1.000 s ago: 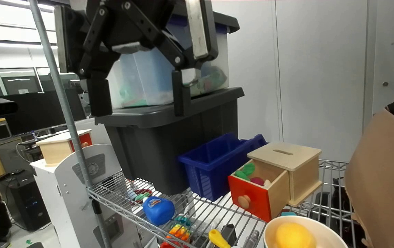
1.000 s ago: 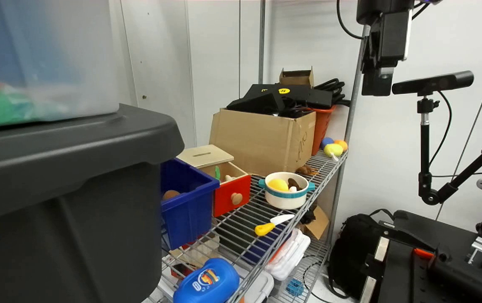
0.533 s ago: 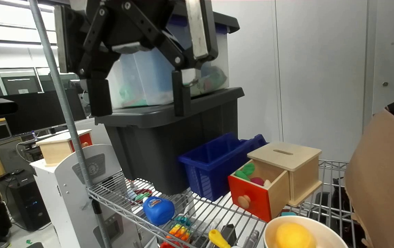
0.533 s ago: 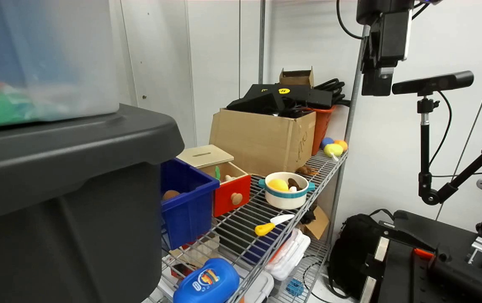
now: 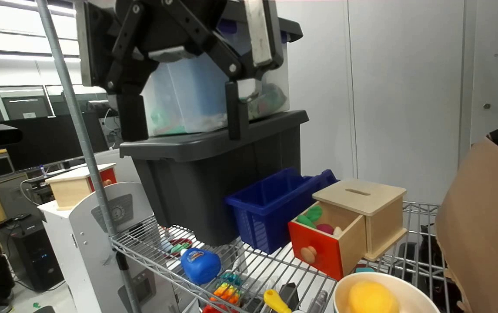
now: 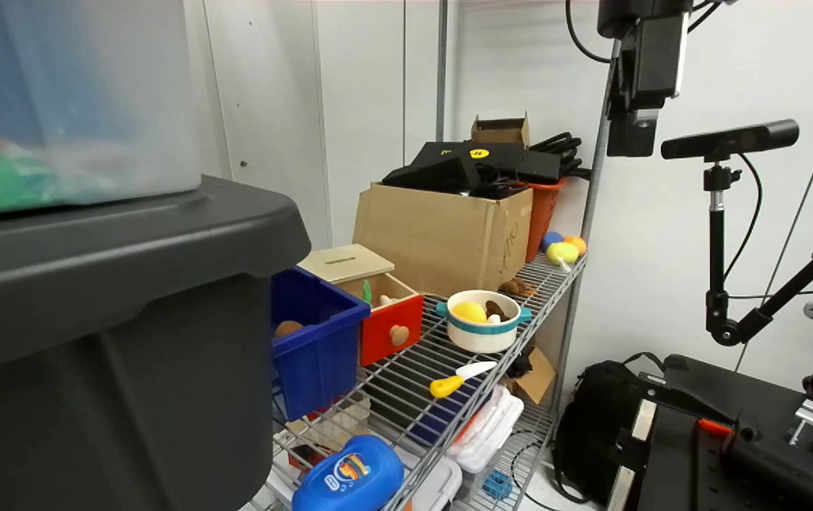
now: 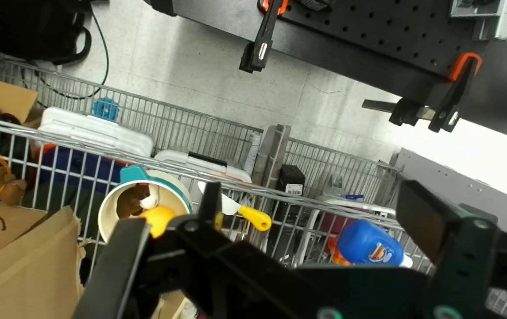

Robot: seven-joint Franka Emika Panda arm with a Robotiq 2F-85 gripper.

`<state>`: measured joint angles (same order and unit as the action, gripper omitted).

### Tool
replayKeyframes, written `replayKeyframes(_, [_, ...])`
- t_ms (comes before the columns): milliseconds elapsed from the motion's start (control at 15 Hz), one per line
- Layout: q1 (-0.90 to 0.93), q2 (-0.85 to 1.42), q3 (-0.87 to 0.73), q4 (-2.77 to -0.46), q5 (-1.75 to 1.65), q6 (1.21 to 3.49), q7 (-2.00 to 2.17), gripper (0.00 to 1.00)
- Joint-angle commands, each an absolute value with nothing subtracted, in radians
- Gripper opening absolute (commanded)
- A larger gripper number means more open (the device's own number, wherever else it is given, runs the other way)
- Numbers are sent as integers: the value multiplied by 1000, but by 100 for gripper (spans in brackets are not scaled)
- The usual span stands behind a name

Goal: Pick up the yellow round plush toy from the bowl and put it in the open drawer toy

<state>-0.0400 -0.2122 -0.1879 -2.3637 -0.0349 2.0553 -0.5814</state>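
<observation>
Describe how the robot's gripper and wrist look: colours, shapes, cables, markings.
The gripper is black, with jointed, bar-like links, round pale pivots and block-shaped black fingertips. A long silvery strip runs down one side. A black cable loops beside the dark wrist. I can make out no lettering on either.

A wire shelf [image 5: 144,239] carries bowl [image 6: 481,342], drawer toy [image 5: 353,237], knife [image 6: 451,384] — and bin [image 6: 324,376].

Legible: none | cardboard box [image 6: 434,233]: handwriting [image 6: 513,245] | black box [image 6: 509,162]: yellow mark [image 6: 478,153] | blue bottle [image 6: 349,482]: label [image 6: 351,466]
</observation>
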Motion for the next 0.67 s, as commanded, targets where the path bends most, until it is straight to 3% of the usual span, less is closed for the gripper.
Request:
replayKeyframes(0, [-62, -119, -182, -2222, -55, 1967, -574, 100])
replayKeyframes(600, [-83, 94, -152, -1945, -55, 1847, -580, 100])
